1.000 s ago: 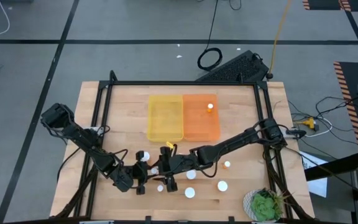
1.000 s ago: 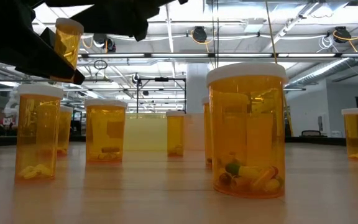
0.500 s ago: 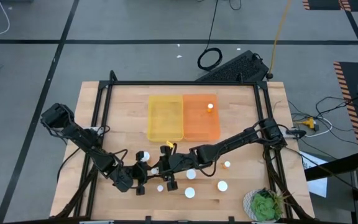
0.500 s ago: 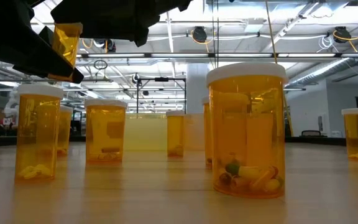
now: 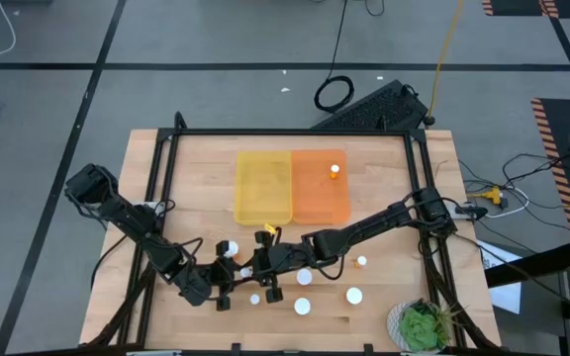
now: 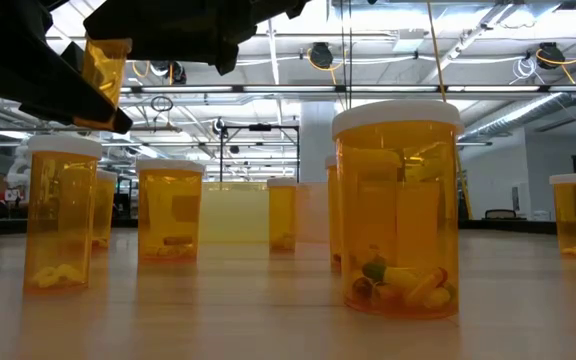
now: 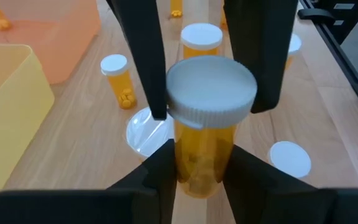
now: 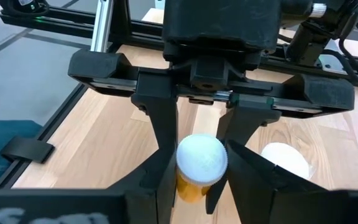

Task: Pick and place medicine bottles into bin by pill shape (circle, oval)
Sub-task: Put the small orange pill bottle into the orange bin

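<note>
One medicine bottle [image 7: 202, 146], amber with a white cap, hangs above the table's near middle between both grippers. My left gripper [image 7: 199, 163] is shut on it, and my right gripper [image 8: 201, 169] is shut on its top. In the low view the bottle [image 6: 102, 72] shows at the upper left, tilted a little, its cap hidden by dark gripper parts. In the high view the two grippers meet, left [image 5: 228, 283] and right [image 5: 261, 268]. Several more medicine bottles [image 5: 354, 295] stand upright on the wood around them. My left gripper pinches the bottle's amber body [image 7: 185, 163] between its two fingers, below the cap, coming from the table's left. The bottle is lifted clear of the table, cap up and slightly tilted. My right gripper pinches the white cap [image 7: 211, 93] between its two fingers [image 7: 149, 74], one on either side of the rim. It comes slanting down from the table's right. In its own wrist view the cap [image 8: 201, 157] sits between the fingers.
A yellow bin [image 5: 263, 188] and an orange bin [image 5: 321, 198] stand side by side at the far middle; one bottle [image 5: 334, 169] stands in the orange bin. A potted plant [image 5: 422, 326] sits at the near right corner. Loose bottles [image 6: 398, 210] crowd the near middle.
My right gripper has closed on the held bottle. The bottle's white cap, bare in the low view a second ago, is now covered by the gripper. The left gripper and the bottle have kept nearly still.
</note>
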Controlling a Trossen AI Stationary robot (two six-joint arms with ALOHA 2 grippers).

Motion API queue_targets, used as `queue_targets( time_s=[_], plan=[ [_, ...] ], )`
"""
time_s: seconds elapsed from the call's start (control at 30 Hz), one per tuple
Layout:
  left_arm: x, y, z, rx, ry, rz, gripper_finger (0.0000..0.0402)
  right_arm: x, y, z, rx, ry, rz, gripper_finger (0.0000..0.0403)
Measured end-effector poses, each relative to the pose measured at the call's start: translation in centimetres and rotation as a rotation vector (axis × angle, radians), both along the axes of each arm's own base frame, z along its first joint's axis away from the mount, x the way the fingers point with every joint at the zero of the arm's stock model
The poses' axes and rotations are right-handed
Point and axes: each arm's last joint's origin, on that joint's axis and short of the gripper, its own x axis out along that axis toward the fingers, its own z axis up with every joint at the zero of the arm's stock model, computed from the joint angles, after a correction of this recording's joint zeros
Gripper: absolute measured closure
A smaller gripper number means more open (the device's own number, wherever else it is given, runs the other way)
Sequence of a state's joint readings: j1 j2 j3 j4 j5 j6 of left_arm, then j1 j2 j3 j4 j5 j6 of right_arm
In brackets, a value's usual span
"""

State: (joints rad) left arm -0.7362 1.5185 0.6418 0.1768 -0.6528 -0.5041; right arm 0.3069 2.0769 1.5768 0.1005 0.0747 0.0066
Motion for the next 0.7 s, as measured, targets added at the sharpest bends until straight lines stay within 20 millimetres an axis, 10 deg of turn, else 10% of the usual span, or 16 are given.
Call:
queue_targets(
  time_s=[0.37,0.7],
  plan=[
    [-0.24,-0.33,0.11,-0.025,-0.024,0.028,0.0159,-0.07,0.02,-0.06,-0.002,0.008,0.003,0.0282],
    [-0.55,-0.62,0.12,-0.023,-0.032,0.034,0.0135,-0.82,-0.02,0.87,0.033,0.056,0.009,0.0282]
  ],
)
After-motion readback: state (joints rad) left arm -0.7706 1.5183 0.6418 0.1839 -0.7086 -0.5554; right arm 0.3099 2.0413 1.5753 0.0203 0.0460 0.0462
